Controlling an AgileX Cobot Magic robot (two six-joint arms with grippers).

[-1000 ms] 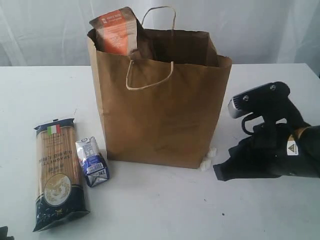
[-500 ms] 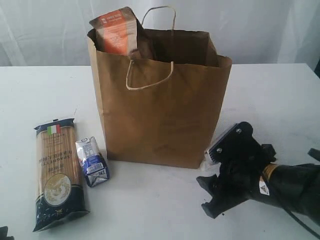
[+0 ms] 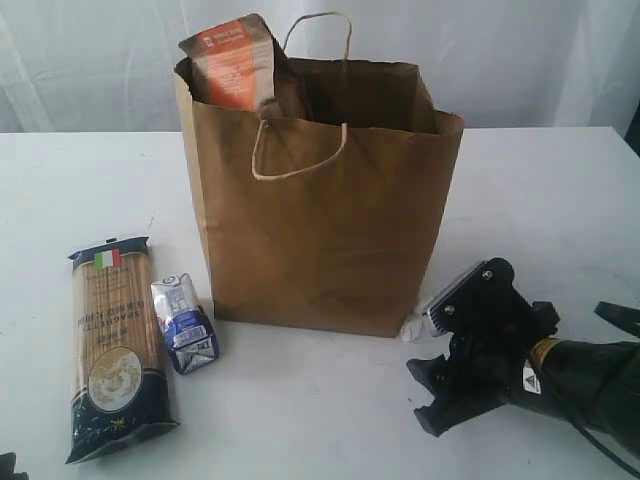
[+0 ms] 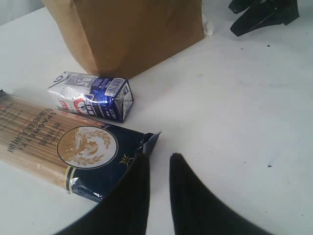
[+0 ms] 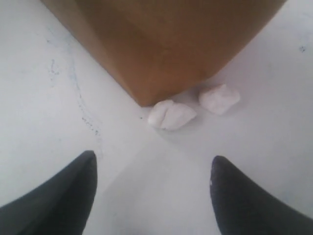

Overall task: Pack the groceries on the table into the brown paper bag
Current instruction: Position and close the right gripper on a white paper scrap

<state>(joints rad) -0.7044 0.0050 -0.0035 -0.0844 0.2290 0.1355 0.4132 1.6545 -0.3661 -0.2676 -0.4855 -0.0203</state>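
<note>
The brown paper bag (image 3: pixel 320 230) stands upright in the middle of the table (image 3: pixel 300 420). A brown pouch with an orange label (image 3: pixel 232 65) pokes out of its top left corner. The blue spaghetti packet (image 3: pixel 113 345) lies flat to the bag's left, with the small blue-white carton (image 3: pixel 183 323) beside it. My left gripper (image 4: pixel 157 157) hovers just off the packet's (image 4: pixel 58 147) corner, its jaws a narrow gap apart and empty. Low by the bag's front right corner (image 5: pixel 176 44), my right gripper (image 3: pixel 422 395) stands wide open and holds nothing.
Two small white lumps (image 5: pixel 171 115) lie on the table against the bag's front right corner, just ahead of my right gripper (image 5: pixel 152 156). The carton (image 4: pixel 93 95) rests between the packet and the bag's base (image 4: pixel 132 29). A white curtain hangs behind.
My right arm has come down from beside the bag to low over the table at the front right, then shifted slightly right. The groceries, the bag and my left arm have not moved.
</note>
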